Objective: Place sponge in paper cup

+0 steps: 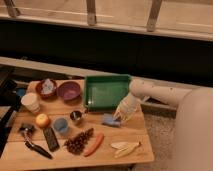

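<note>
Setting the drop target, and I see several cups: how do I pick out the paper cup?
On the wooden table, the gripper is at the sponge, just in front of the green tray. Go to the opposite, left edge: the paper cup stands there, behind the round orange fruit. It is cream and taller, unlike the short blue cup and the shiny metal cup nearer the middle.

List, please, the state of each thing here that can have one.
Tool: down at the sponge, near the green tray.
Sponge: flat on the table, not in the paper cup.
Paper cup: upright, far from the sponge.
Green tray: looks empty.
Metal cup: upright.
Blue cup: upright.
</note>
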`<state>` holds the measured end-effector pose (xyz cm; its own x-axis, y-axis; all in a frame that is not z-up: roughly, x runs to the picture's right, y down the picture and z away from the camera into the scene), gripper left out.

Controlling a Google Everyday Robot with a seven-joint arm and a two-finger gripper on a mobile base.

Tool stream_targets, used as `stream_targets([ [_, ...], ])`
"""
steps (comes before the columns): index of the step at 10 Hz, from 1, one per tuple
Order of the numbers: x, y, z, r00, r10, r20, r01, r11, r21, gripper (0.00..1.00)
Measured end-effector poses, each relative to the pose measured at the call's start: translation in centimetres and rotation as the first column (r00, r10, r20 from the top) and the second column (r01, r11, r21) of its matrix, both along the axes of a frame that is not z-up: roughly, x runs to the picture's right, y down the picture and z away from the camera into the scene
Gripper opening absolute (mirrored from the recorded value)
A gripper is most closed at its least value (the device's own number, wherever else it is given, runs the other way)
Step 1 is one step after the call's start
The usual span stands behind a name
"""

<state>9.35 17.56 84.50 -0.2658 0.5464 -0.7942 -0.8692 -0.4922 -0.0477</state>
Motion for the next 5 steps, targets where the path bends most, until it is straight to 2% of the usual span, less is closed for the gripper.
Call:
stream_targets([
  [1, -0.1, -0.1, -0.2, 1.0, 0.008, 0.009, -0.008, 1.0, 0.005, 0.01],
  [3, -0.3, -0.7, -0.8, 1.0, 0.019, 0.024, -0.019, 0.9996, 0.022, 0.0],
  [5, -0.2, -2.2, -2.5, 0.999, 0.023, 0.026, -0.025, 0.9977, 0.063, 0.0],
])
